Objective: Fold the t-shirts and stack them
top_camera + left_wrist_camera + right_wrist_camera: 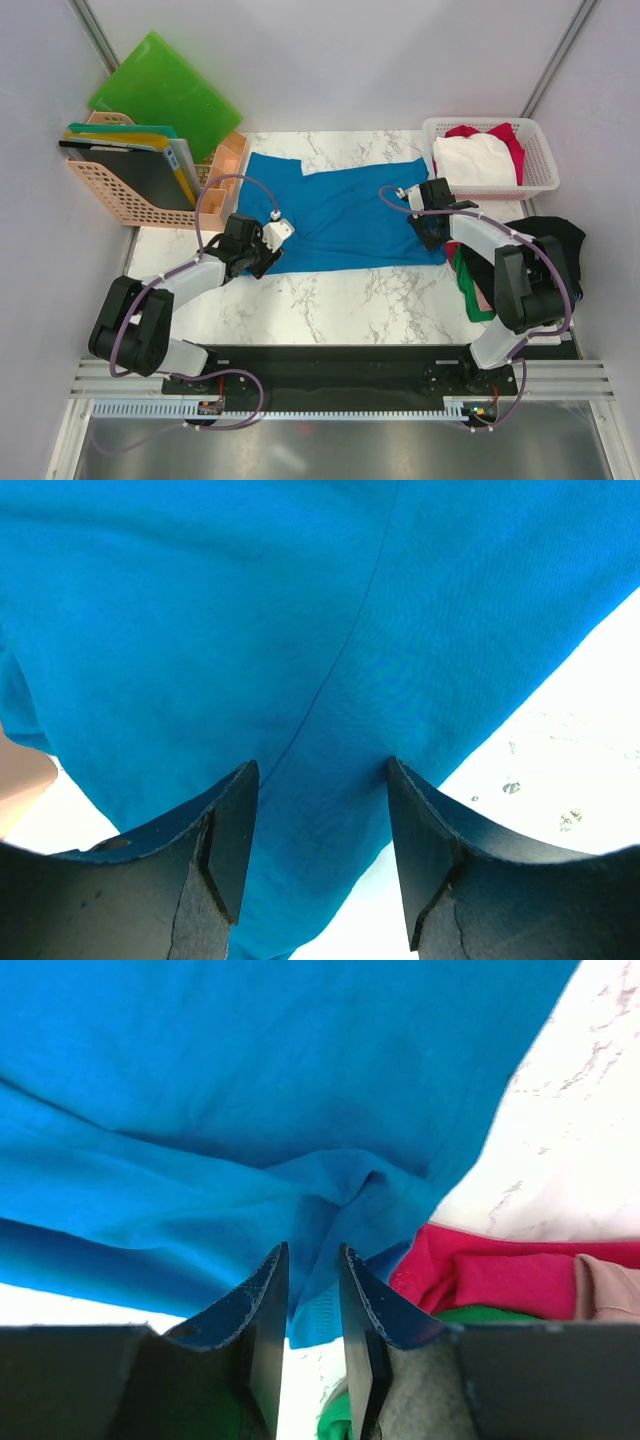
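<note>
A bright blue t-shirt [340, 220] lies spread across the middle of the marble table. My left gripper [256, 260] sits over its near left edge, open, with flat blue cloth [300, 630] showing between and beyond the fingers [321, 765]. My right gripper [430, 232] is at the shirt's near right corner, partly open over a bunched fold of the blue hem [313, 1250]. Just to its right lies a heap of other t-shirts: red [500, 1275], green [340, 1422], pale pink [605, 1285] and black [555, 235].
A white lattice basket [540, 150] at the back right holds white and red cloth. Green plastic folders [165, 90] and a peach rack [110, 185] with flat files stand at the back left. Grey walls close in on both sides.
</note>
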Available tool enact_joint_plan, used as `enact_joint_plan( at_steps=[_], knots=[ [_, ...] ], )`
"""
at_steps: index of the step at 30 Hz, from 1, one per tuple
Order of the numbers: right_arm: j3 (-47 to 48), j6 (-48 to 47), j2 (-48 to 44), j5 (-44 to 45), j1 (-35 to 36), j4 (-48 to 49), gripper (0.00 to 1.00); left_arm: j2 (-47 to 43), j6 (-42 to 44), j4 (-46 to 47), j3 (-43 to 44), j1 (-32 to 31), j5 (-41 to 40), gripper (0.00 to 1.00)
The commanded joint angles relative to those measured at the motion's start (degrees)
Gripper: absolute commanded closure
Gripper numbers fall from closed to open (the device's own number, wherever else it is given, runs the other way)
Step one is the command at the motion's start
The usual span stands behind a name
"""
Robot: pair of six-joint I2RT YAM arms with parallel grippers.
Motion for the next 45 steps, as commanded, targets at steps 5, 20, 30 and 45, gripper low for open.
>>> enact_joint_plan(
  at_steps=[5,20,30,45],
  knots=[
    [0.0,-1.7,-1.4,11.8,-0.3,2.8,0.66,-1.1,0.4,0.8,0.6,0.0,0.8,0.39],
    [-0.9,-1.1,-3.0,22.7,-0.3,7.1,0.63,-1.3,0.8,0.8,-0.1,0.0,0.7,0.39],
    [-2.4,-3.6,0.2,30.6,-0.5,8.1,0.57,-0.7,0.5,1.0,-0.1,-0.1,0.8,0.39],
    [-1.2,-0.6,-3.4,12.3,-0.4,4.1,0.52,-0.4,0.5,1.8,-0.8,0.0,0.9,0.39]
  ],
)
